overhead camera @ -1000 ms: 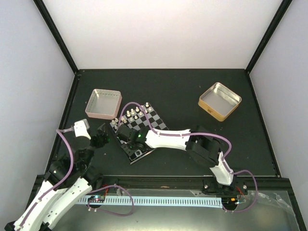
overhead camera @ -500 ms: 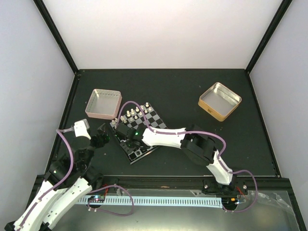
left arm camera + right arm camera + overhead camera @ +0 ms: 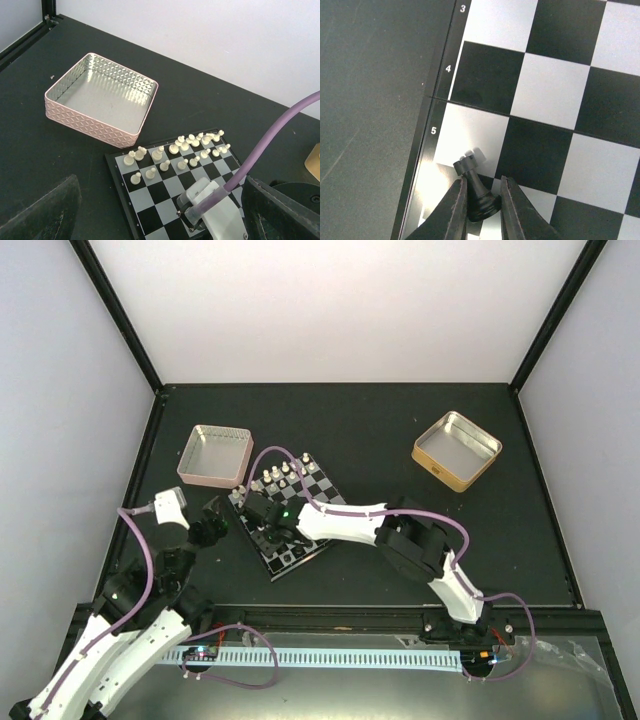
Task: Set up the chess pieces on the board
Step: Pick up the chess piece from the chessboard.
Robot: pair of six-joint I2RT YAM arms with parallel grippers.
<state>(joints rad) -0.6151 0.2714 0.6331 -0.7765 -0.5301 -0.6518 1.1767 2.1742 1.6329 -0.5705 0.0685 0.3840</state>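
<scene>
the board's (image 3: 555, 90) dark rim carries small white digits, "3", "4" and "5", running towards the right pincer (image 3: 482, 212) along its left side; no other writing can be read. the right pincer's two fingers (image 3: 456, 212) are closed in on a black rook (image 3: 476, 192), one pressed against each side of its base, with the crenellated top poking out just ahead of the tips. the rook sits in the edge column, right by the rim, just past the pale square numbered "5" on the pincer's side. whether its base rests on the board or hangs just above it cannot be told.

the left pincer (image 3: 210, 524) is spread wide apart and holds nothing. it hangs just beside the board's near corner. ahead of it, two rows of pale chess pieces (image 3: 175, 150) stand along the board's far edge. the pink tin (image 3: 100, 100) lies further ahead and to its left, close to the board.
</scene>
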